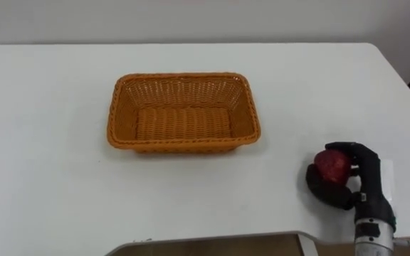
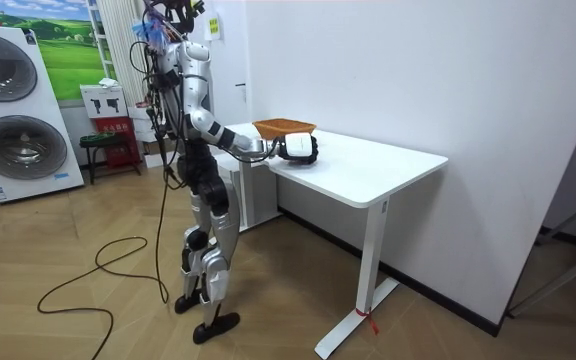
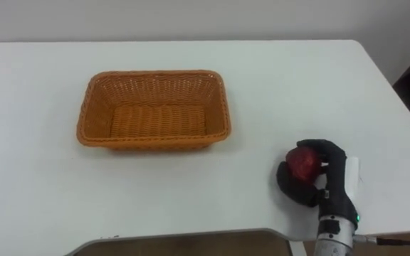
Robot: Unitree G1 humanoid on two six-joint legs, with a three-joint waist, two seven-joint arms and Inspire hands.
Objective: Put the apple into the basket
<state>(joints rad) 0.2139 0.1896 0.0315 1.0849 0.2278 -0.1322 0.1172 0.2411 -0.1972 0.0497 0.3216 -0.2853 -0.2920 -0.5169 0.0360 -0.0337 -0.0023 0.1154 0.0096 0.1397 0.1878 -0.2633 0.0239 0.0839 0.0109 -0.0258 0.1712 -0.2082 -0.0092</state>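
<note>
The right robot hand had its fingers curled around the red apple near the bench's front right corner; whether the apple rested on the surface could not be told. The empty wicker basket lay well apart, ahead and to the left, its long side running crosswise. The carry would likely go forward-left.

The right hand hides part of the apple within its curled fingers.
</note>
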